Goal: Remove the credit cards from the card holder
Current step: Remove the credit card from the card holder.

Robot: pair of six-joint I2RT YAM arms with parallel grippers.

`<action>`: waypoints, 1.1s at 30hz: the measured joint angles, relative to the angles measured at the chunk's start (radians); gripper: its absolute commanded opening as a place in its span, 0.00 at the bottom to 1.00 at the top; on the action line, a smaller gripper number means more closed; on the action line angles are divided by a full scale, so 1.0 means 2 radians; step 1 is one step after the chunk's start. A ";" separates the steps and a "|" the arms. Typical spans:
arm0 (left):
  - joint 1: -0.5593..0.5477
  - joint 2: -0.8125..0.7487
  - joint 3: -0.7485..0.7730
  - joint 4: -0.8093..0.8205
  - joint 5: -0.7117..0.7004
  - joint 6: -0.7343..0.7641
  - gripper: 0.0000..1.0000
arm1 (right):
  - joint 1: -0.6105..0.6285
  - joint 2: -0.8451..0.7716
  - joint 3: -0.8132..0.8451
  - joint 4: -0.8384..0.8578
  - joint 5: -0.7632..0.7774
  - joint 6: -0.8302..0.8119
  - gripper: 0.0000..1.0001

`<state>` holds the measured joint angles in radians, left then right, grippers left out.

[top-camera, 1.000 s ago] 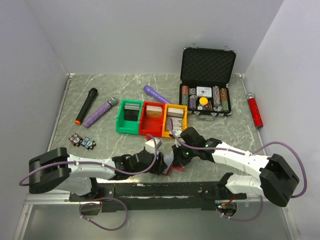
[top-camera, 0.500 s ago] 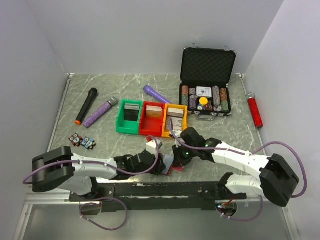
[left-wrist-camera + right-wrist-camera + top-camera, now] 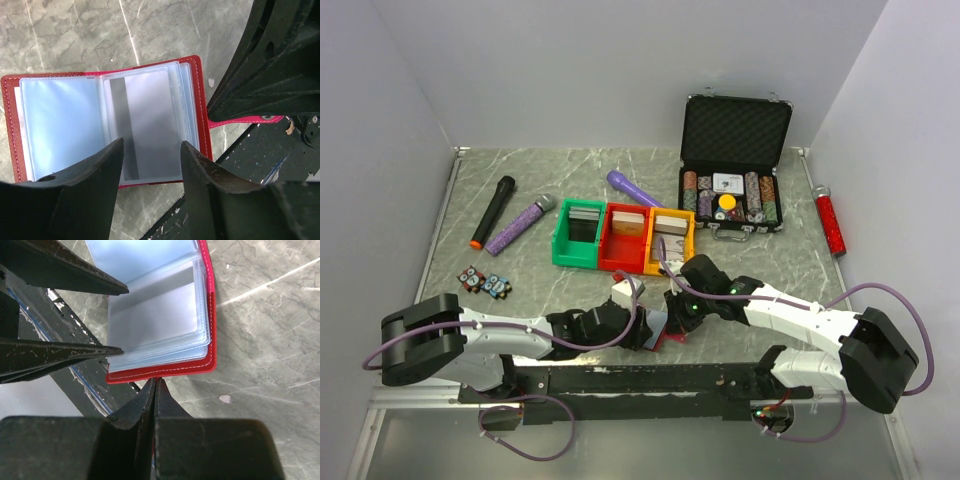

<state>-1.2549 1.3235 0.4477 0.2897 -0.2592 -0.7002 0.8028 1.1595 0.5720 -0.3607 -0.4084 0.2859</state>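
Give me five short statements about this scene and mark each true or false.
1. The card holder lies open on the table. True.
2. The left gripper is shut. False: its jaws stand open, one finger on each side of a sleeve at the holder's edge.
3. The right gripper is shut. True.
4. The poker chip case is closed. False: its lid stands up and the chips show.
5. The green bin sits between the other two. False: the red bin is in the middle, with the yellow bin on its other side.
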 measured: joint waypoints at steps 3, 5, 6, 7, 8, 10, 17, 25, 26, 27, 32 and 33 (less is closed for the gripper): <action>0.000 0.000 0.000 0.000 0.000 0.000 0.52 | 0.000 0.000 0.000 0.000 0.000 0.000 0.00; 0.000 0.000 0.000 0.000 0.000 0.000 0.52 | 0.000 0.000 0.000 0.000 0.000 -0.001 0.00; 0.000 0.000 0.000 0.000 0.000 0.000 0.52 | 0.000 0.000 0.000 0.000 0.000 -0.002 0.00; 0.000 0.000 0.000 0.000 0.000 0.000 0.52 | 0.000 0.000 0.000 0.000 0.000 -0.002 0.00; 0.000 0.000 0.000 0.000 0.000 0.000 0.53 | 0.000 0.000 0.000 0.000 0.000 -0.002 0.00; 0.000 0.000 0.000 0.001 0.000 0.000 0.54 | 0.000 0.000 0.000 0.000 0.000 -0.002 0.00; -0.001 0.004 0.000 0.002 0.006 0.003 0.54 | 0.000 0.000 0.000 0.000 0.000 -0.002 0.00; -0.005 0.017 0.000 0.003 0.008 0.002 0.44 | 0.000 0.000 0.000 -0.001 0.000 -0.002 0.00; -0.006 0.018 0.001 0.004 0.008 0.003 0.41 | 0.000 0.000 0.000 0.000 0.000 -0.002 0.00; -0.007 0.018 0.002 0.004 0.008 0.003 0.38 | 0.000 0.000 0.000 0.000 0.001 -0.002 0.00; -0.009 0.018 0.004 0.004 0.004 0.001 0.29 | 0.000 0.000 0.000 0.000 0.001 -0.002 0.00; -0.009 0.018 0.004 0.004 0.002 0.000 0.28 | 0.000 0.000 0.000 0.000 0.001 -0.002 0.00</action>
<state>-1.2736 1.3586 0.4561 0.2985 -0.2546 -0.7010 0.8028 1.1595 0.5724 -0.3607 -0.4065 0.2825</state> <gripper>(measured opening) 0.321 0.010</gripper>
